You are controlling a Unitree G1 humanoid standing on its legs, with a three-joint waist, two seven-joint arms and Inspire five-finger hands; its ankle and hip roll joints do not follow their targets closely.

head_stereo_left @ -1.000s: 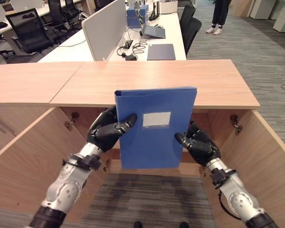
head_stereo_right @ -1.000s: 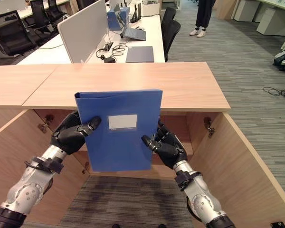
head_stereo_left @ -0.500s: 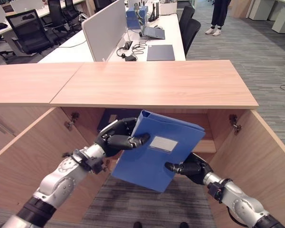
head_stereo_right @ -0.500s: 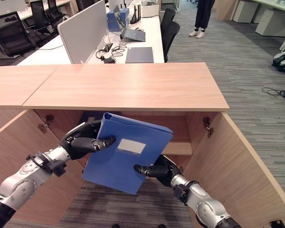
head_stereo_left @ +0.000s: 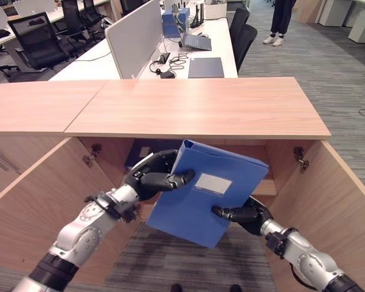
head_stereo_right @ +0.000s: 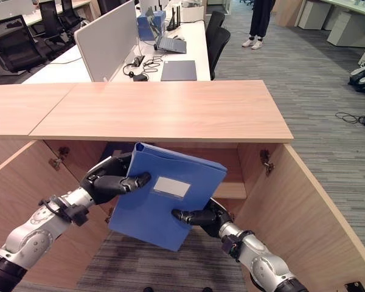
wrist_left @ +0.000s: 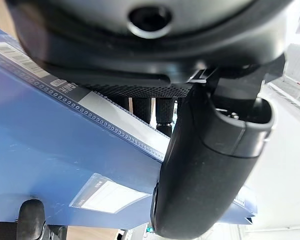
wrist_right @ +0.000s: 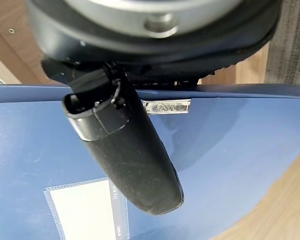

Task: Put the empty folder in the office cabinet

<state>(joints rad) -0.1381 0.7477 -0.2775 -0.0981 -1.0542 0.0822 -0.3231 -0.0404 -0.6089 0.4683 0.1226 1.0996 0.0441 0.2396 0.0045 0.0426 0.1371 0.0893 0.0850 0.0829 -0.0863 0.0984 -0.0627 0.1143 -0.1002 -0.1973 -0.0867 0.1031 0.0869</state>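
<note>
The left hand point(head_stereo_left: 147, 177) has its fingers curled behind the upper left edge of the blue folder point(head_stereo_left: 207, 194), with the thumb point(wrist_left: 205, 165) pressed flat on the front cover, so it is clamped on the folder. The right hand point(head_stereo_left: 246, 215) grips the folder's lower right edge the same way, its thumb point(wrist_right: 125, 150) lying along the cover beside the white label point(head_stereo_right: 172, 187) and its fingers tucked behind.

Between the two hands the folder hangs in the air, tilted so its top leans toward the open cabinet point(head_stereo_left: 316, 201), right in front of the opening and below the wooden worktop point(head_stereo_left: 201, 106) that forms the cabinet's top. A shelf point(head_stereo_right: 231, 190) shows inside, just behind the folder's right side. Both cabinet doors point(head_stereo_left: 33, 201) stand swung wide toward the robot.

Beyond the worktop there is a white desk point(head_stereo_left: 216, 36) with a laptop point(head_stereo_left: 194, 39), a dark notebook point(head_stereo_left: 206, 66) and a grey divider screen point(head_stereo_left: 134, 36). Black office chairs point(head_stereo_left: 242, 30) stand beside it, and a person's legs point(head_stereo_left: 281, 18) show on the grey carpet farther back.
</note>
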